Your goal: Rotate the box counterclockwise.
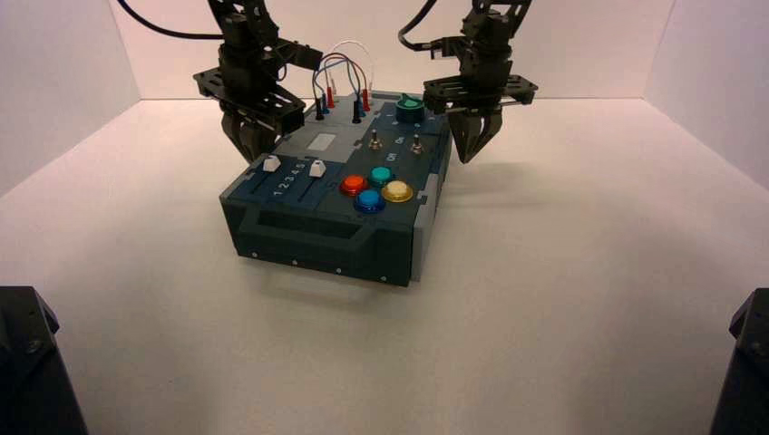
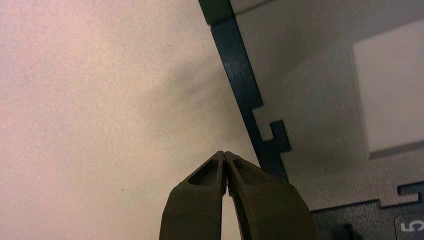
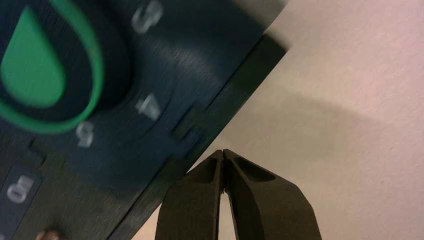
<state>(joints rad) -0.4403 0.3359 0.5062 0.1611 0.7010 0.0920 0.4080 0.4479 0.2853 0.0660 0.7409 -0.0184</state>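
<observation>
The box (image 1: 337, 195) is sitting skewed on the worktop (image 1: 580, 272). The left gripper (image 2: 225, 156) and right gripper (image 3: 222, 152), jaws pressed together, are flanking its far end just outside the edges; turning seems underway or about to begin.

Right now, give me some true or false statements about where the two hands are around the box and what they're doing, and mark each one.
1. The left hand sits at the box's left edge, fingers closed. True.
2. The right hand is gripping the green knob. False: it is closed on nothing, beside the box's right edge near the knob.
3. The four coloured buttons are on the half of the box nearer the camera. True.
4. The wires lie unplugged on the table. False: they are plugged in at the box's far end.
</observation>
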